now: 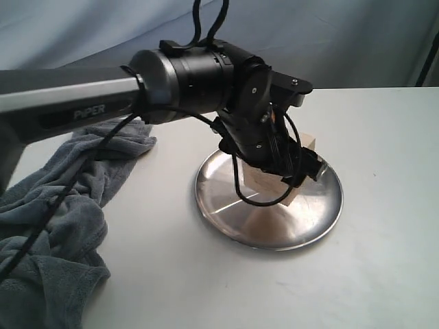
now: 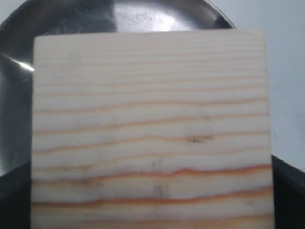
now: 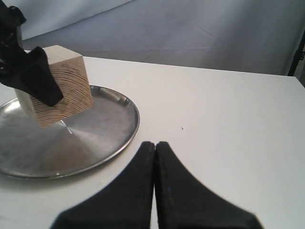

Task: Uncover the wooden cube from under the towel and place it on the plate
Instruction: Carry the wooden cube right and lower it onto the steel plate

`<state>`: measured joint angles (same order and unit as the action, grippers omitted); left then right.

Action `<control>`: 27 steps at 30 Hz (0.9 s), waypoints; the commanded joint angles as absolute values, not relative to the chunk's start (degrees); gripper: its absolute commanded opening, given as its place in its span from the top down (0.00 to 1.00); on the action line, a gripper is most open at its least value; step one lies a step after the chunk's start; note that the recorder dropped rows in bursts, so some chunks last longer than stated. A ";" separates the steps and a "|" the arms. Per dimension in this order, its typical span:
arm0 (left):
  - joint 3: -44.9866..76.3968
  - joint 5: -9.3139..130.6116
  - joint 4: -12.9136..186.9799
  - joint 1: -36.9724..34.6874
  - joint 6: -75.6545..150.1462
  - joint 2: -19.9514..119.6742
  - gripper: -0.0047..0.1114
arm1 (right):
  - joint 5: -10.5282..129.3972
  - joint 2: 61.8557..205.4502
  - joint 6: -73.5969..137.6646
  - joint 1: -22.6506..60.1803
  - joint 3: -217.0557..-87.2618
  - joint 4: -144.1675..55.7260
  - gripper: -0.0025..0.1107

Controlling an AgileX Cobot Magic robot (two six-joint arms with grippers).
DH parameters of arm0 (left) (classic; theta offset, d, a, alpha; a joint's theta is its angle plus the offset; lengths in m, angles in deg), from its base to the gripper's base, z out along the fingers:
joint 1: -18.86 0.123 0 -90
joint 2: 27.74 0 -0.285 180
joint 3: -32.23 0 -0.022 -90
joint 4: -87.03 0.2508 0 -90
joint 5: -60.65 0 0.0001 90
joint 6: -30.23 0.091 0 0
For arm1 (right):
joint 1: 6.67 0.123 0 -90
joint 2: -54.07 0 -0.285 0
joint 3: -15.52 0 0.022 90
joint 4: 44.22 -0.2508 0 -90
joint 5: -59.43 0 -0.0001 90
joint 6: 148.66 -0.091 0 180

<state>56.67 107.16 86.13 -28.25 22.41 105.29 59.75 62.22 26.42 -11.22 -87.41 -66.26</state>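
I'm clamping the one wooden cube (image 2: pixel 152 129), tilted corner-down over the single plate (image 1: pixel 274 226), in my left gripper (image 1: pixel 287 171). My right gripper (image 3: pixel 155 148) is sitting pinched closed (empty).

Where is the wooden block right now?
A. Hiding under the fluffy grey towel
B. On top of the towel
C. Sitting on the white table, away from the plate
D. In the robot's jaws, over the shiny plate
D: the left gripper has its jaws shut on the wooden cube over the plate, while the towel lies off to one side with nothing on it.
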 commanded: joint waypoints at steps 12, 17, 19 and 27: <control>62.64 108.47 90.68 -28.54 19.59 112.76 0.96 | 60.42 61.86 26.19 -11.22 -87.26 -66.54 0.95; 62.64 108.79 90.68 -28.54 19.59 113.30 0.87 | 60.42 61.86 26.19 -11.22 -87.26 -66.54 0.95; 62.64 109.54 90.68 -28.54 19.59 113.45 0.80 | 60.42 61.86 26.19 -11.22 -87.26 -66.54 0.95; 62.64 109.84 90.68 -28.54 19.59 113.45 0.44 | 60.42 61.86 26.19 -11.22 -87.26 -66.54 0.95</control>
<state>61.88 110.84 90.52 -28.25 20.19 114.13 59.75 62.22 26.42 -11.22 -87.41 -66.26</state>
